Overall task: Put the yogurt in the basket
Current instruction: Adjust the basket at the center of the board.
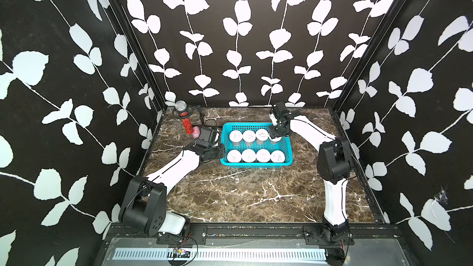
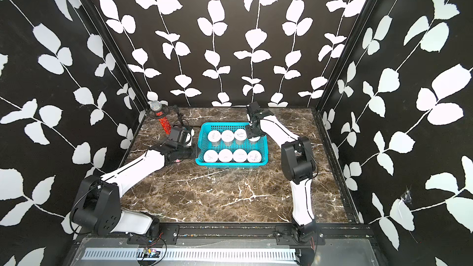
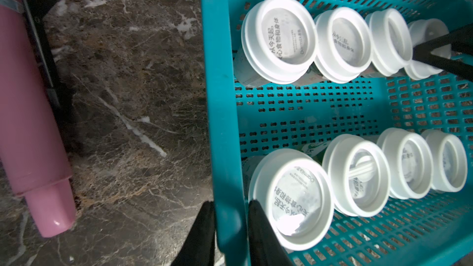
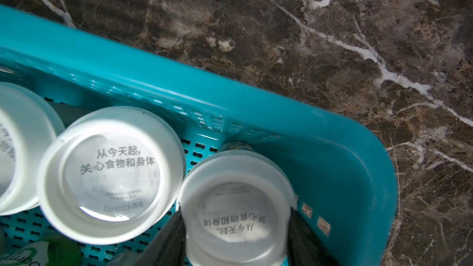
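Right end effector (image 4: 234, 217) is pinching the last yogurt cup (image 4: 236, 190) in the far right corner of the basket (image 4: 281, 124) (seven others (image 1: 248, 155) are sitting inside). Left end effector (image 3: 231, 204) is clamping the basket wall; I'm suggesting seating the cup flat before letting go

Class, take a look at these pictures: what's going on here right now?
A two-armed robot is loading yogurt cups into the turquoise basket. All eight cups are inside it, upright, in two rows of four. The right gripper is closed around the eighth cup, at the right end of the far row, in the basket's corner. The left gripper pinches the basket's left wall, apparently steadying it. A pink bottle lies on the marble table outside the basket.
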